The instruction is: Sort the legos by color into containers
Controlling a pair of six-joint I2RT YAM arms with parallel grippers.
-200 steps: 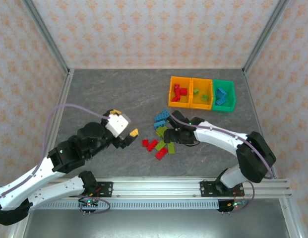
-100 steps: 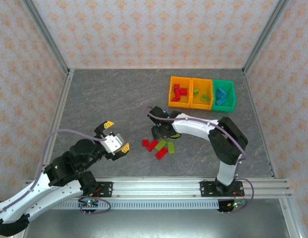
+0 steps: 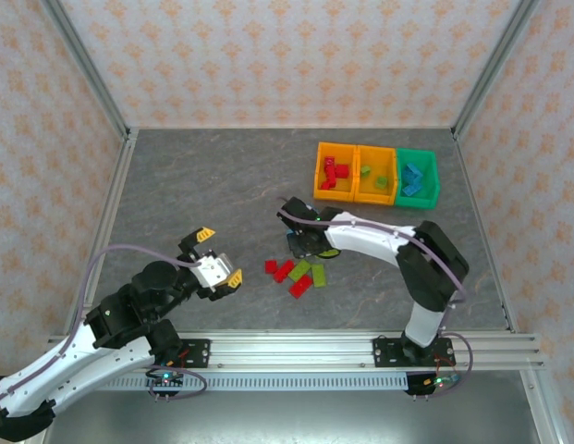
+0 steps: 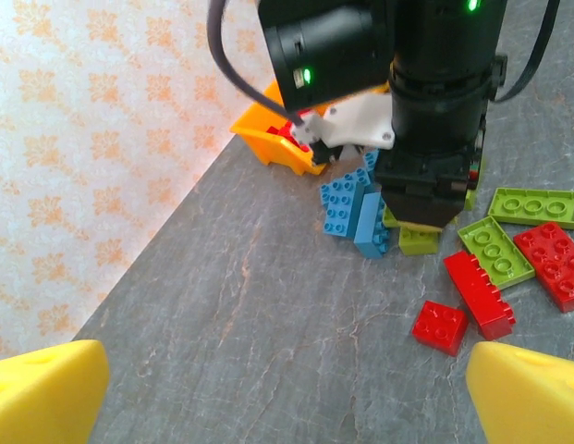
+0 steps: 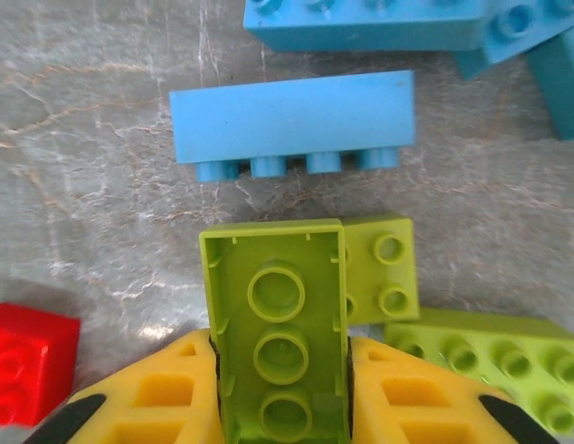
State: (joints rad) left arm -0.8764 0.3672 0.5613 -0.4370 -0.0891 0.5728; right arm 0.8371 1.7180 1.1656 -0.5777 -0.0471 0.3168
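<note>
My right gripper (image 5: 279, 379) is shut on a lime green lego (image 5: 277, 296), its hollow underside facing the camera and a yellow finger (image 5: 157, 398) on each long side. In the top view this gripper (image 3: 305, 242) sits low over the loose pile. Light blue legos (image 5: 291, 120) lie just beyond the held brick, and more lime ones (image 5: 384, 268) lie beside it. My left gripper (image 3: 218, 255) hangs open and empty to the left of the pile, looking at red legos (image 4: 441, 326) and blue legos (image 4: 356, 208). The containers stand at the back, right of centre: orange (image 3: 335, 173) with red bricks, orange (image 3: 374, 176) with green, green (image 3: 417, 178) with blue.
Loose red bricks (image 3: 285, 271) and lime bricks (image 3: 310, 272) are scattered on the grey tabletop (image 3: 194, 185) in front of the right gripper. Patterned walls and metal posts enclose the table on three sides. A metal rail (image 3: 296, 350) runs along the near edge.
The right arm swung left over the pile and its jaws closed on the lime green brick. The left arm drew back toward the near left and opened fully.
</note>
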